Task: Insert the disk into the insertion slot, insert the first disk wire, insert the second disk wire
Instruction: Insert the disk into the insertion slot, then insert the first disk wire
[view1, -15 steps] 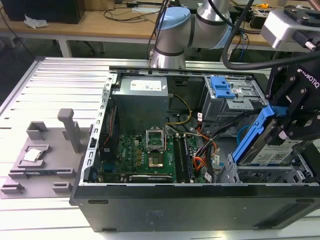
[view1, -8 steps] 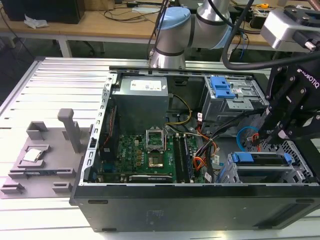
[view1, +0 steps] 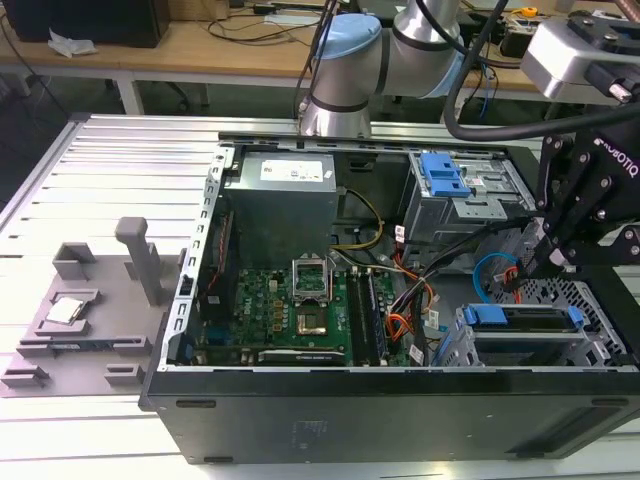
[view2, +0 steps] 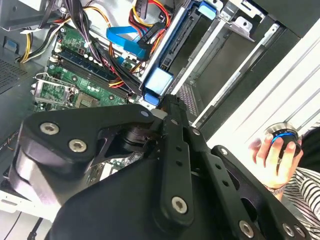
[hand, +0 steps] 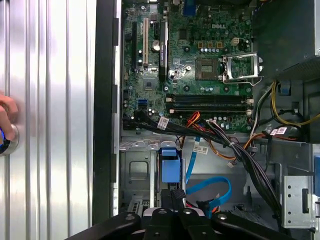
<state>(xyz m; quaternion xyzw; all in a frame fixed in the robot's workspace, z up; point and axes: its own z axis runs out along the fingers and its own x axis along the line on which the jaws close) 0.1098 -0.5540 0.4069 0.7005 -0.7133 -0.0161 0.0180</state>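
Fingers (hand: 177, 201), pressed together, hang just beside the blue end of the disk (hand: 168, 167) seated in the insertion slot (view1: 530, 352)

Gripper (hand: 175, 193) at disk carrier (hand: 168, 165), perhaps touching; blue cable (hand: 210, 186) just beside; motherboard (hand: 200, 50) beyond.

- The arm (view1: 345, 60) stands at the back of the exterior view. Its blue-capped joint is bent, and the silver tube runs off toward the exterior view's right.
- The wrist (view1: 575, 55), a pale grey block, sits high at the exterior view's right edge.
- The gripper (view1: 535, 265) hangs below the wrist. It is black, its linkage is tilted, and its tips point down and toward the exterior view's left.
- In the first wrist view the 2 fingers (hand: 169, 200) lie drawn together, tip against tip, with no gap between them.
- In the second wrist view the linkage bars are folded in close.
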